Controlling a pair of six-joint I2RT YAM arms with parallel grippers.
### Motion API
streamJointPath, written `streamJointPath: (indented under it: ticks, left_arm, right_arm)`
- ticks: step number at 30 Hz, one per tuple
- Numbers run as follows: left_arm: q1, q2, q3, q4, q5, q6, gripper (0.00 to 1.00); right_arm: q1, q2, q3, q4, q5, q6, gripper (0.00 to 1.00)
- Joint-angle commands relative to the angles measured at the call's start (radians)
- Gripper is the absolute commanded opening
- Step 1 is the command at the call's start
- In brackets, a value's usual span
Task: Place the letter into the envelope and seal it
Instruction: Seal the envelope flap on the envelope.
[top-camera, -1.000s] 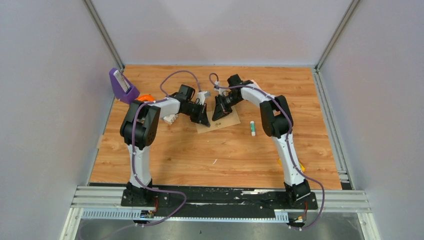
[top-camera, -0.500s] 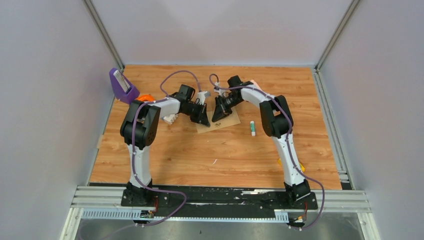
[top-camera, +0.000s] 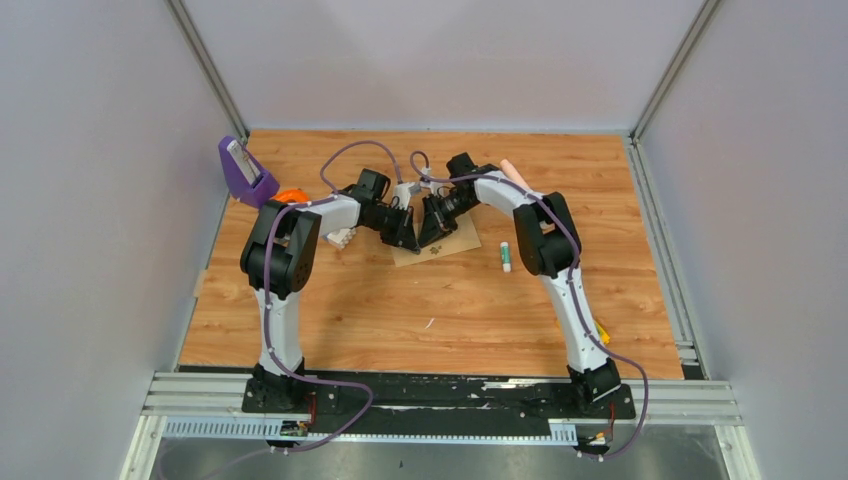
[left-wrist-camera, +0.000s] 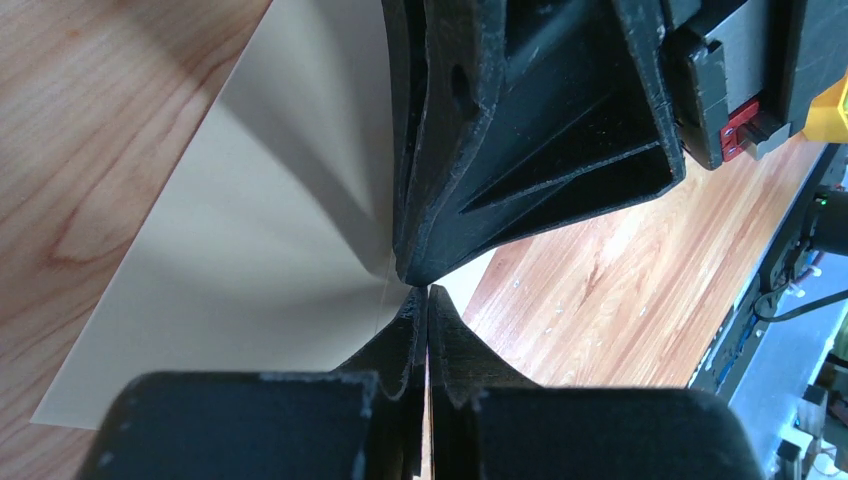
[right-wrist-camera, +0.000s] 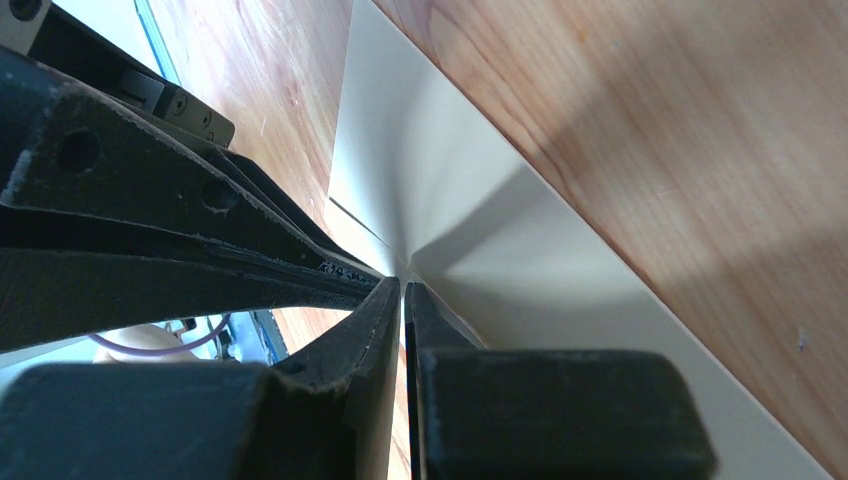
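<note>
Where left pincer (left-wrist-camera: 427, 295) meets right pincer (right-wrist-camera: 402, 288), the envelope (left-wrist-camera: 250, 230) sits — pressed flat.

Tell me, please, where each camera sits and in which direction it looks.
Top external: high behind the bases, looking down on the table; left arm and right arm show whole.
Left wrist: on the left arm, looking along its shut jaws at the envelope.
Right wrist: on the right arm, looking along its shut jaws at the envelope.
Shared: both wrist views show one envelope, lying flat under the shut jaws.
</note>
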Motion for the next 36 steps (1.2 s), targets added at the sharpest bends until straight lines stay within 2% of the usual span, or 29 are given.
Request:
streamJointPath:
  ticks: [1, 17, 36]
  left_arm:
    - [0.002, 0.044, -0.001, -0.033, -0.102, 0.035, 0.00]
    - [0.002, 0.042, -0.004, -0.032, -0.103, 0.035, 0.00]
    - [0.002, 0.033, -0.002, -0.037, -0.105, 0.036, 0.00]
  right_arm:
    - [0.017, 0.044, 0.021, -0.005, 0.069, -0.013, 0.09]
    - [-0.068, 0.013, 0.029, -0.009, 0.076, -0.014, 0.08]
    - [-0.104, 0.017, 0.055, -0.012, 0.061, 0.004, 0.08]
